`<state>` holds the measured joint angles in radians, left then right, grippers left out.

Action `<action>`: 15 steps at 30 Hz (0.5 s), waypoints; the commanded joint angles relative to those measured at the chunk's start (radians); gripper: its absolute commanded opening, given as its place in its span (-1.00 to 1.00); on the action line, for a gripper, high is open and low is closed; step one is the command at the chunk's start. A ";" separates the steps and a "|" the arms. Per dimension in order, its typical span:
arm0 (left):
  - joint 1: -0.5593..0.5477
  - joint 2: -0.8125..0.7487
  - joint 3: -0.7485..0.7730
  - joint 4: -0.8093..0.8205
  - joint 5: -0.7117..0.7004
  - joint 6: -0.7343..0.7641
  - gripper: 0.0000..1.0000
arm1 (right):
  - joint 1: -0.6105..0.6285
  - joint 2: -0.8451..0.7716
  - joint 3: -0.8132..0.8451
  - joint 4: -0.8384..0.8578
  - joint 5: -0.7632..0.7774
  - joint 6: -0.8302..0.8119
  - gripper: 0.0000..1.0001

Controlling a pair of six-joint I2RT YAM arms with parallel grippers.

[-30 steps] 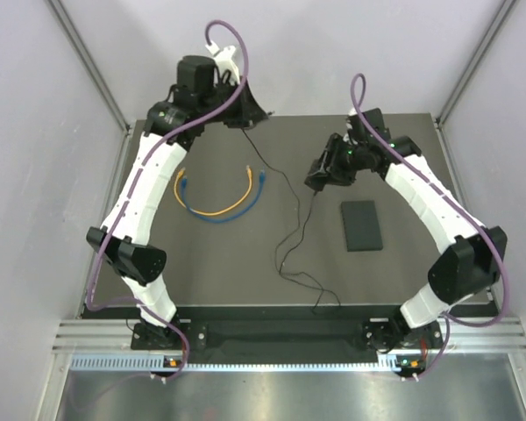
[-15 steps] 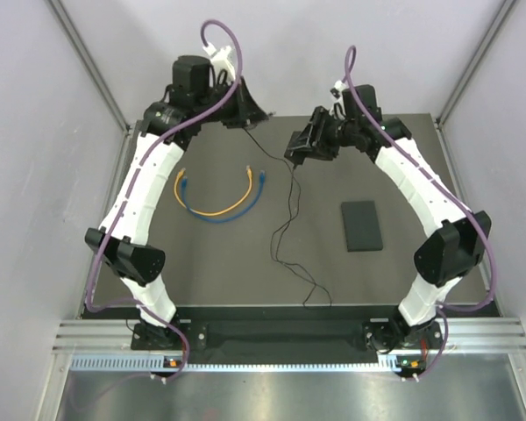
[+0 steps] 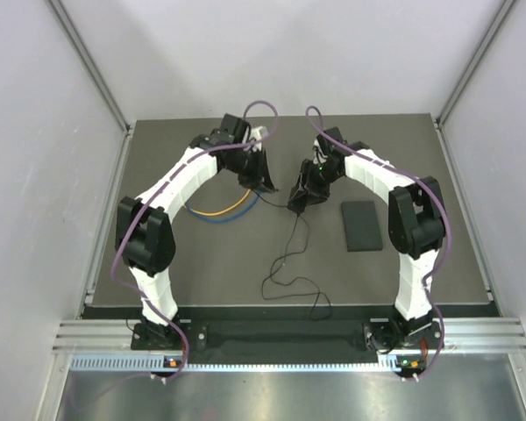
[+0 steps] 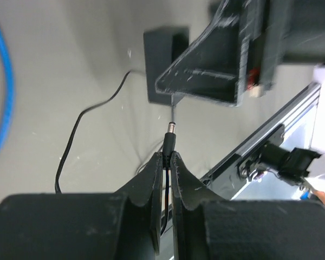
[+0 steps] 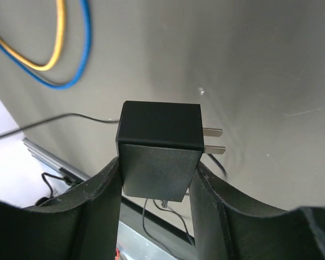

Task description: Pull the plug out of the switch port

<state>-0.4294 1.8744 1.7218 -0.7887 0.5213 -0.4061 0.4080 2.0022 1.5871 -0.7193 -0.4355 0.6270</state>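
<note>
1. left hand [image 4: 167, 158] was clamped on slim black barrel plug [image 4: 169, 142], held mid-air, well apart from flat matte-black switch box [image 3: 361, 225] on dark table [image 3: 202, 263].
2. right hand [image 5: 158, 166] gripped small black cube adapter [image 5: 160, 127].
3. plug looked already out; best to lower both slowly, no yanking.

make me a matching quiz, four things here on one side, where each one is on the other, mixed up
1 barrel plug
2 cube adapter
3 flat black box
4 yellow cable

a looped on the table
b in the right gripper
c flat on the table's right side
d in the left gripper

Pairs: 1-d, 2-b, 3-c, 4-a
</note>
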 commanded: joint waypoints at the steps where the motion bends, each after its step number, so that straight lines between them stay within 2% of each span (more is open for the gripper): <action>1: -0.020 -0.014 -0.097 0.089 0.013 -0.014 -0.99 | 0.014 -0.003 0.010 0.014 -0.020 -0.030 -0.85; 7: -0.023 0.009 -0.215 0.092 -0.053 -0.016 -0.86 | 0.037 0.046 -0.018 -0.025 -0.014 -0.056 -0.52; 9: -0.023 0.035 -0.205 0.074 -0.057 -0.002 -0.69 | 0.037 0.058 -0.010 -0.048 -0.003 -0.081 -0.42; 10: -0.023 0.041 -0.199 0.071 -0.060 -0.002 -0.59 | 0.037 0.058 0.000 -0.055 0.007 -0.090 -0.22; 12: -0.022 0.046 -0.188 0.069 -0.063 0.003 -0.39 | 0.037 0.056 0.013 -0.083 0.040 -0.119 -0.03; 13: -0.023 0.043 -0.185 0.072 -0.066 0.004 -0.31 | 0.037 0.058 0.025 -0.094 0.049 -0.128 0.17; 15: -0.023 0.037 -0.177 0.074 -0.072 0.010 -0.18 | 0.037 0.058 0.037 -0.111 0.058 -0.151 0.37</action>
<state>-0.4541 1.9293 1.5105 -0.7403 0.4633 -0.4129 0.4339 2.0697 1.5719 -0.7910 -0.4057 0.5331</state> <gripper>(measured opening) 0.379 0.661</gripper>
